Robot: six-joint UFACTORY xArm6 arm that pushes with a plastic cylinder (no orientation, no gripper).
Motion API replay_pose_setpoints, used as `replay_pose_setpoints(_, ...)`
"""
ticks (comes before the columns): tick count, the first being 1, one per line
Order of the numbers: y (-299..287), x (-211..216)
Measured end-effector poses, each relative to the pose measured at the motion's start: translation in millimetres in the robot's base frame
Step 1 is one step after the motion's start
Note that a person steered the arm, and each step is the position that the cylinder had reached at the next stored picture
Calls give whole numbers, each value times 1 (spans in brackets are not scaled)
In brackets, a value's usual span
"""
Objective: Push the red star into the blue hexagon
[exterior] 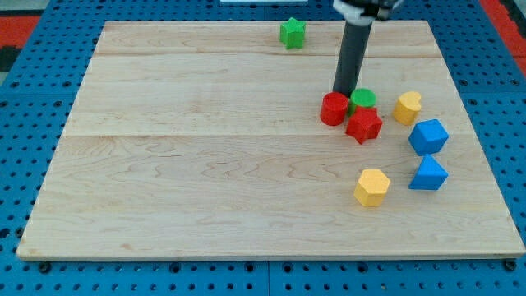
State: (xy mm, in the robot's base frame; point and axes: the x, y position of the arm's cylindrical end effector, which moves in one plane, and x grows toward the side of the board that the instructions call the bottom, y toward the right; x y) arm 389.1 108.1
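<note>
In the camera view, the arm's dark rod comes down from the view's top and its tip [343,91] meets the wooden board [205,189] just above a tight cluster of three blocks. There are no fingers on this rig, so nothing is open, closed or held; the rod can only shove.

The cluster holds a red cylinder [334,108] on its left, a green cylinder [363,99] at its upper right, and the red star [364,125] at its lower right. All three look to be touching or nearly so. The tip sits in the notch between the two cylinders, up and to the left of the star, and whether it touches either one cannot be told.

The blue hexagon [428,136] lies to the right of the star and slightly lower, apart from it. A yellow heart-like block [407,107] stands above the hexagon, a blue triangular block [428,173] below it, and a yellow hexagon [371,187] lower still to the left. A green star [292,33] rests far off near the board's top edge.

To do this step well, the tip probably ought to reach the star's own left side rather than push through the cylinders, which would likely travel along and skew the star. A short detour round the red cylinder, then a steady push rightward and a touch downward, seems the cleanest line. The gap between the yellow heart-like block and the blue triangular block is narrow, so aiming straight at the hexagon's near face should matter.
</note>
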Motion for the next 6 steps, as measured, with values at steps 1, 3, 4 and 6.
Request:
replay_pose_setpoints(1, 0, 44)
replay_pose_setpoints(3, -49, 31)
replay_pose_setpoints(4, -33, -11)
replay_pose_setpoints(6, 47, -45)
